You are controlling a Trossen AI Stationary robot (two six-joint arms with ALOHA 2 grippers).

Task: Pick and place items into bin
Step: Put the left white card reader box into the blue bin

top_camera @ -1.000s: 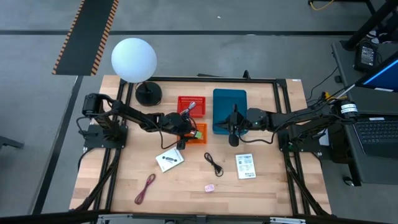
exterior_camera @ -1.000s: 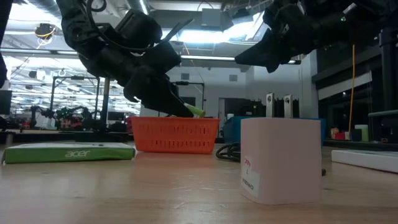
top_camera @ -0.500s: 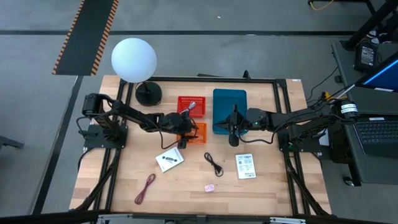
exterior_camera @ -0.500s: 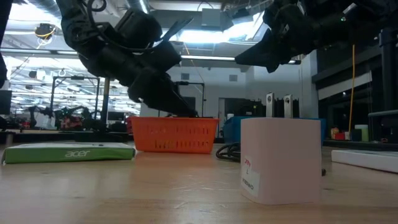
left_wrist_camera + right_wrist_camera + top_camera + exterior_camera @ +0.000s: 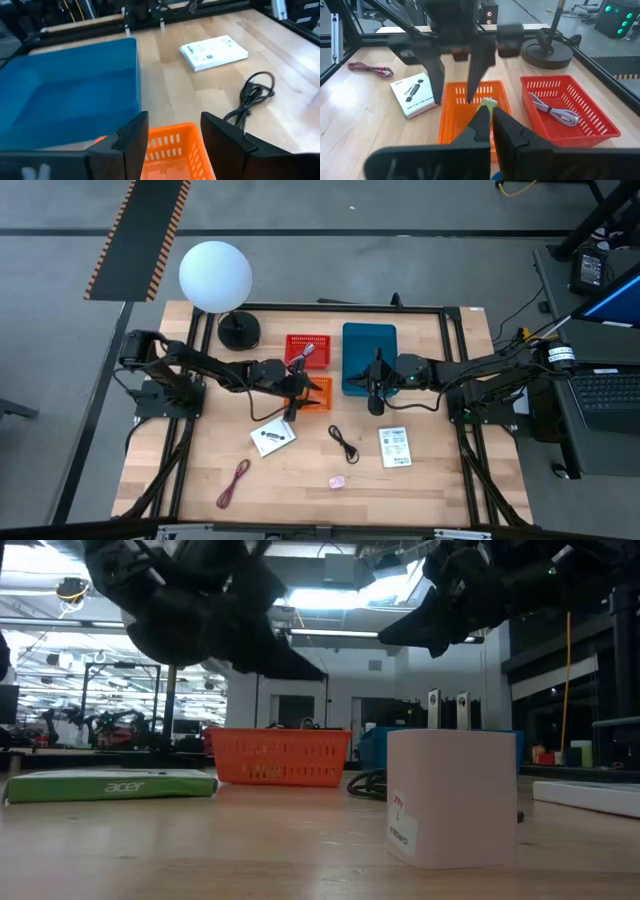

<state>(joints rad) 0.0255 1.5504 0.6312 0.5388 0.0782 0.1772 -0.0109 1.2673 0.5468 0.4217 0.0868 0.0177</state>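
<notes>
My left gripper [image 5: 297,387] hangs open and empty above the orange basket [image 5: 314,393], its fingers standing over the basket's rim [image 5: 170,137]. A small green piece [image 5: 487,105] lies inside that basket. My right gripper [image 5: 375,402] is shut and waits in the air over the front part of the blue bin [image 5: 369,358]. On the wood lie two white printed packets [image 5: 272,436] [image 5: 395,446], a black cord [image 5: 345,443], a dark-red cord [image 5: 233,483] and a tiny pink piece [image 5: 338,480]. Two silvery prongs show on the pink piece.
A red basket [image 5: 307,348] holding a grey cable [image 5: 555,107] stands behind the orange one. The white globe lamp [image 5: 215,275] stands on its black base [image 5: 239,330] at the far left corner. Bare wood lies toward the near edge between the loose items.
My left gripper let the green piece go into the orange basket, then rose and drew back a little toward the table's left. The green piece is no longer at its fingertips and lies in the basket. My right arm kept still.
</notes>
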